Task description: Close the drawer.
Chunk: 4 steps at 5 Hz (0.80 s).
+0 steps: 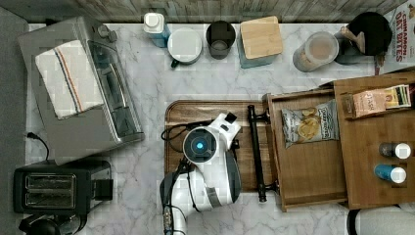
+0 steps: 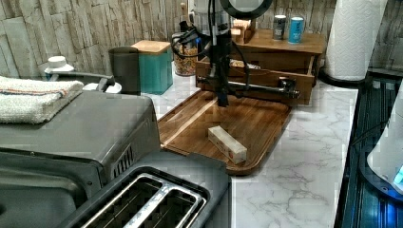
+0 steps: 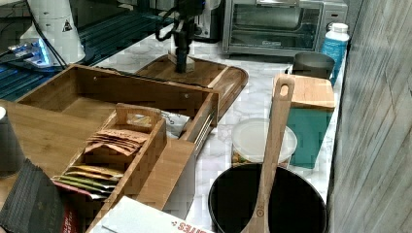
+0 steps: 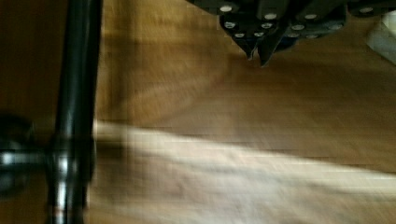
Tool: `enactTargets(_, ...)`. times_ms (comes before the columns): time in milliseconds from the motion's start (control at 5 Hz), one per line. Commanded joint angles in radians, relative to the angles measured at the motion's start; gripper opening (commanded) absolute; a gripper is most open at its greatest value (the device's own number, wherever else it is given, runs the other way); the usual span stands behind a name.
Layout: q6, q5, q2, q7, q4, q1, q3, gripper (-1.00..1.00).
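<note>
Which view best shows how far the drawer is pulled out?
The top view: the drawer is seen whole from above, extended from under the wooden top. The left view shows its front and handle; the right view its inside; the wrist view the handle.

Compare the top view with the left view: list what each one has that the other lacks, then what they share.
Only the top view looks into the open drawer, with a chip bag lying inside. Only the left view has the small pale block on the wooden board. Both have the drawer's black bar handle, the gripper poised over the board just in front of it, the toaster and the teal canister.
</note>
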Motion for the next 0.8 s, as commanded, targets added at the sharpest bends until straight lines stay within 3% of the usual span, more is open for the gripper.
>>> enactTargets(200,0.042,-0.003,-0.060,-0.300,-0.031,-0.092,-0.108,-1.00)
enactTargets(400,0.086,-0.029,-0.064,-0.407,-0.031,-0.109,-0.164,-1.00)
enactTargets(800,0.094,0.050,0.039,-0.622,0.139,-0.182,-0.251,-1.00)
